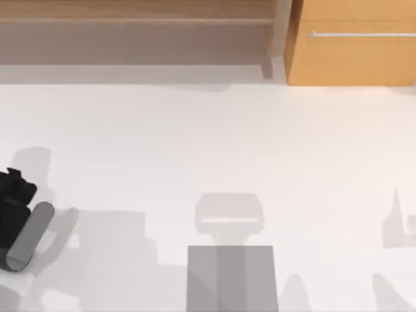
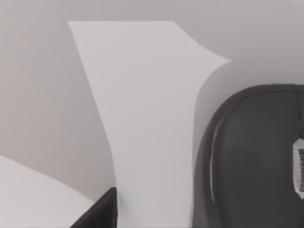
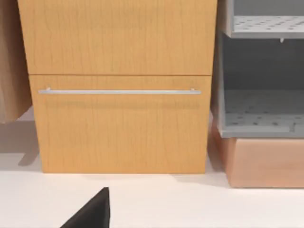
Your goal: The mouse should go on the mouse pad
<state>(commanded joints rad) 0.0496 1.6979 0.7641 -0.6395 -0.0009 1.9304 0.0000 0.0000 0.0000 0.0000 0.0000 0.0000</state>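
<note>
The mouse [image 2: 256, 161] is a dark oval with a small light mark on top. It lies on the white table, very close to the left wrist camera. My left gripper [image 1: 13, 192] is at the table's far left edge, and I cannot tell the mouse apart from its black body there. The mouse pad [image 1: 231, 279], a flat grey rectangle with a darker middle band, lies at the front centre, far to the right of that gripper. A black part of my right gripper [image 3: 92, 211] faces the wooden cabinet.
A wooden drawer cabinet [image 1: 351, 42] with a metal handle stands at the back right. A low wooden shelf [image 1: 136, 19] runs along the back left. A grey perforated rack [image 3: 261, 114] stands beside the cabinet. Pale shadows lie on the table around the pad.
</note>
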